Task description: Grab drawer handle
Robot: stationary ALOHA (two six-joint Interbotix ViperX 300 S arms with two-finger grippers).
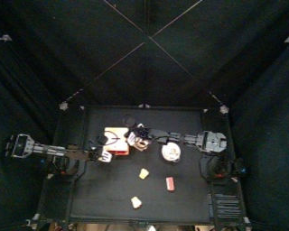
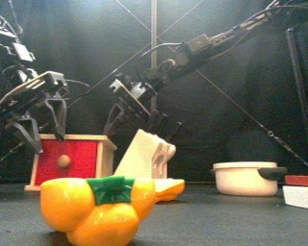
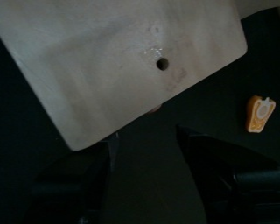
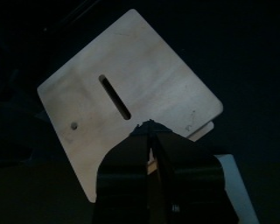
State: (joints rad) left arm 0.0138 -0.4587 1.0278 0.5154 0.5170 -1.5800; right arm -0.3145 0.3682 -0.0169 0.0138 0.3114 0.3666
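Observation:
The drawer point(image 2: 69, 161) stands at the left of the table. It has a white top, wooden sides and a red front with a small round knob point(image 2: 64, 160). In the top view it point(image 1: 115, 136) lies left of centre. My left gripper point(image 2: 35, 123) hangs just in front of it with its jaws open and empty. The left wrist view shows a pale panel with a small hole point(image 3: 130, 61) close to that gripper point(image 3: 149, 144). My right gripper point(image 2: 141, 117) hangs over the flat top of the drawer. Its jaws point(image 4: 146, 131) meet at the tips over this slotted top point(image 4: 119, 87).
A yellow toy with a green top point(image 2: 103, 207) lies at the front edge. A round white bowl point(image 2: 246, 178) stands at the right, with a red and white block point(image 2: 298, 192) in front of it. Small red point(image 1: 169, 183) and yellow point(image 1: 144, 173) blocks lie on the front half.

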